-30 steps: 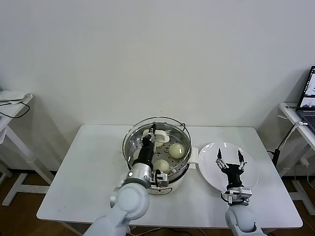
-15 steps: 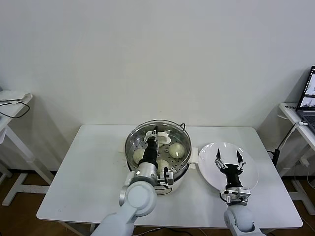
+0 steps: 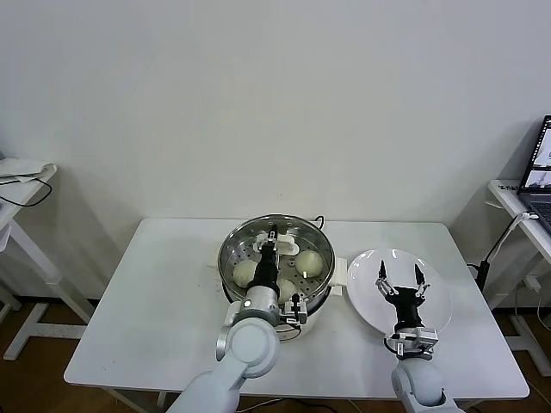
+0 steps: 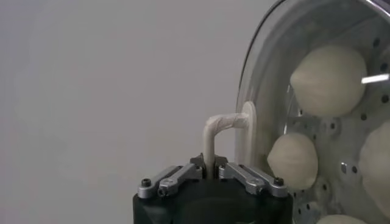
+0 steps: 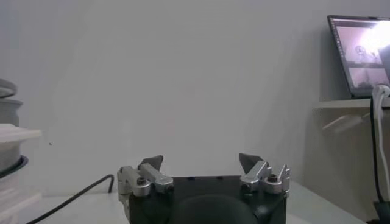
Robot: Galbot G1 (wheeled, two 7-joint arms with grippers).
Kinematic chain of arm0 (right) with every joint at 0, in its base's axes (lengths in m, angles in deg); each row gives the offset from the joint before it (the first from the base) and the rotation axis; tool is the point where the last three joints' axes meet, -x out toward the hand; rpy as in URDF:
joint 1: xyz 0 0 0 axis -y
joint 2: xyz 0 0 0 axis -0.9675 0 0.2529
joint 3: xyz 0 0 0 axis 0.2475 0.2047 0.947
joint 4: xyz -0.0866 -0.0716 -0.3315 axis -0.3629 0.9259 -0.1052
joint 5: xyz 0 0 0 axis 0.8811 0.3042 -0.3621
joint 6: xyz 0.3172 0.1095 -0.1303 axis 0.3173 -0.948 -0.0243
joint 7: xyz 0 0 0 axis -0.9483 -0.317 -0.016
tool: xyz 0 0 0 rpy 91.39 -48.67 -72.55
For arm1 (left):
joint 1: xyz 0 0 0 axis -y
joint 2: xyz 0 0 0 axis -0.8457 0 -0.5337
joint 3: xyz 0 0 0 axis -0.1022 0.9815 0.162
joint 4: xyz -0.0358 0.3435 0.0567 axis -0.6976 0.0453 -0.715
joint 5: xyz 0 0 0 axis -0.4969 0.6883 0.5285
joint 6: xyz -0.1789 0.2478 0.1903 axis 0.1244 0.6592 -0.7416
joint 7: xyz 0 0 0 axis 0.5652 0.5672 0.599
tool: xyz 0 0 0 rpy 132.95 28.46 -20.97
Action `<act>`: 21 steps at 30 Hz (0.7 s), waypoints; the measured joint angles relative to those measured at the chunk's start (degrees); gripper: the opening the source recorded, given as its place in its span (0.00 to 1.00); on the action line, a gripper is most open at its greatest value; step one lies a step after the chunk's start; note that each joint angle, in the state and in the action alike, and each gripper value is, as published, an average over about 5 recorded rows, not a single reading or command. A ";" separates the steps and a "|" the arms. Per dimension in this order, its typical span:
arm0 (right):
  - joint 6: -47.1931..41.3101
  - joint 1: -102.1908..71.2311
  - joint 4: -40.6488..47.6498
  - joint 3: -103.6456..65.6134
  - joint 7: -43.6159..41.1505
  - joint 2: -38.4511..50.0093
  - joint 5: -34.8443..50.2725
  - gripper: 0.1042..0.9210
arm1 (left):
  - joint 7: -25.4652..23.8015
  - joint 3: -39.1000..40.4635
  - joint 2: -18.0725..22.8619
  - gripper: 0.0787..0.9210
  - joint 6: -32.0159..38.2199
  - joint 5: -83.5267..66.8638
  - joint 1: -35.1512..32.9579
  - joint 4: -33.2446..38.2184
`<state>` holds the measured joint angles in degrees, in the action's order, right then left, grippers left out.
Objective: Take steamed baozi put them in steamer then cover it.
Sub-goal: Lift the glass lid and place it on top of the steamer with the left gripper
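1. Glass cover (image 3: 275, 249) sits on the steamer (image 3: 314, 297); our left gripper (image 3: 273, 234) has its fingers clamped on the white handle (image 4: 216, 131).
2. Baozi (image 3: 309, 262) lie inside.
3. Our right gripper (image 3: 399, 277) hovers over the plate (image 3: 439, 297), fingers spread wide, holding nothing.

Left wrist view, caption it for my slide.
Left claw shut on the glass lid's white handle, baozi visible in the steamer beneath.

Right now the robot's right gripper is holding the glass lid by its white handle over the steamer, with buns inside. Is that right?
Not quite: it is the left gripper that is shut on the lid's white handle, as the left wrist view shows. The right gripper hangs open over the white plate. The buns do sit inside the steamer.
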<state>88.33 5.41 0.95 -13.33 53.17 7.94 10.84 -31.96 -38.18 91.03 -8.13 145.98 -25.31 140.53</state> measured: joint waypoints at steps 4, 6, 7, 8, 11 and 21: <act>0.01 0.10 0.11 -0.07 0.01 0.02 0.04 0.88 | -0.07 0.05 0.08 0.14 0.05 0.50 -0.03 -0.33; 0.01 0.14 0.22 -0.10 0.01 0.03 0.05 0.88 | -0.11 0.10 0.19 0.14 0.05 0.65 -0.08 -0.42; 0.02 0.17 0.26 -0.11 0.01 0.05 0.05 0.88 | -0.12 0.13 0.25 0.14 0.05 0.70 -0.10 -0.44; 0.02 0.20 0.28 -0.11 0.00 0.06 0.05 0.88 | -0.13 0.17 0.31 0.14 0.05 0.74 -0.10 -0.46; 0.02 0.30 0.33 -0.11 0.00 0.10 0.06 0.88 | -0.13 0.30 0.51 0.14 0.05 0.86 -0.02 -0.59; 0.12 0.33 0.42 -0.24 0.00 0.16 0.10 0.88 | 0.06 0.18 0.84 0.14 0.46 1.33 0.03 -1.52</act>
<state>88.45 5.74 1.37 -13.57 53.18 8.10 10.94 -31.90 -37.99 91.87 -7.67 147.30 -25.28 139.02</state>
